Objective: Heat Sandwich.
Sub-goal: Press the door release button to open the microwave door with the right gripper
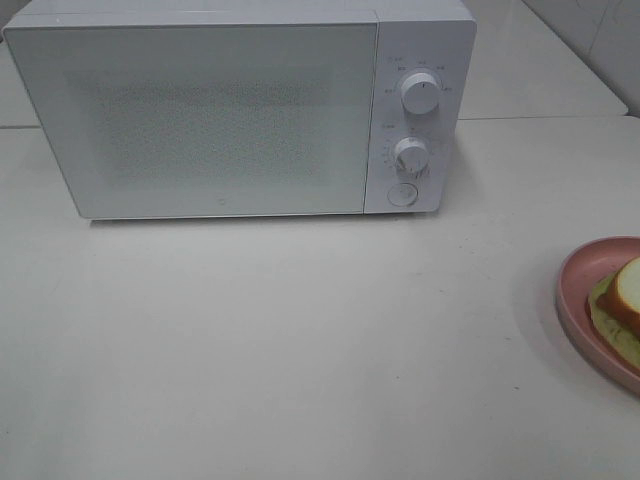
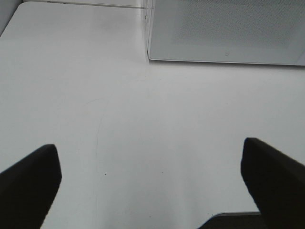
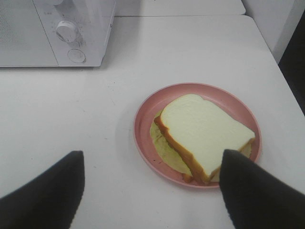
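The sandwich (image 3: 202, 133), white bread with a tan crust and green lettuce under it, lies on a round pink plate (image 3: 143, 119). In the exterior high view the plate (image 1: 575, 285) and sandwich (image 1: 628, 290) are cut off by the right edge. My right gripper (image 3: 152, 155) hovers open just in front of the plate, nothing between its black fingers (image 3: 252, 191). My left gripper (image 2: 148, 144) is open over bare table in front of the microwave's left corner. Neither gripper shows in the exterior high view.
A white microwave (image 1: 200, 110) stands at the back with its door shut. On its right panel are two knobs (image 1: 420, 92) (image 1: 411, 155) and a round button (image 1: 402, 194). White table (image 1: 300, 340) stretches between microwave and plate; its right edge (image 3: 286, 90) lies near the plate.
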Controlling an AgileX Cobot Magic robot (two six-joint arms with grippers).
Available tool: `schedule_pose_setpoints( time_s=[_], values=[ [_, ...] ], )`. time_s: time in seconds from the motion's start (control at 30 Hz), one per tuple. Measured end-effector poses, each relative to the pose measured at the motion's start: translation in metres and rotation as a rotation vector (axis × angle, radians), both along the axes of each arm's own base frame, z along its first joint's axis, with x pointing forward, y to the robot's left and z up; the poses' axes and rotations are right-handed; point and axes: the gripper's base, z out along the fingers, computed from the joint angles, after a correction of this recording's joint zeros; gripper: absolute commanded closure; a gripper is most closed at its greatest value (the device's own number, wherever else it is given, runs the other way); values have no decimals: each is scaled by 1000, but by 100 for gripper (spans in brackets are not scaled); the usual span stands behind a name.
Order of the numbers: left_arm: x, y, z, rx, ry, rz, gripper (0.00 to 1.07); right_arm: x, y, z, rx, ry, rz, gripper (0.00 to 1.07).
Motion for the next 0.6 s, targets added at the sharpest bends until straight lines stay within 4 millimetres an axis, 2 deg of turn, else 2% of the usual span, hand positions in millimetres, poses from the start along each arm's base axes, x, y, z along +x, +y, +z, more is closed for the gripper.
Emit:
schedule_pose_setpoints(
  time_s=[0.53,0.6],
  values=[
    [0,0,0,0,0,0,10,0,0,0,0,-3,0,31],
    [0,0,0,0,0,0,10,0,0,6,2,-50,2,31]
  ],
)
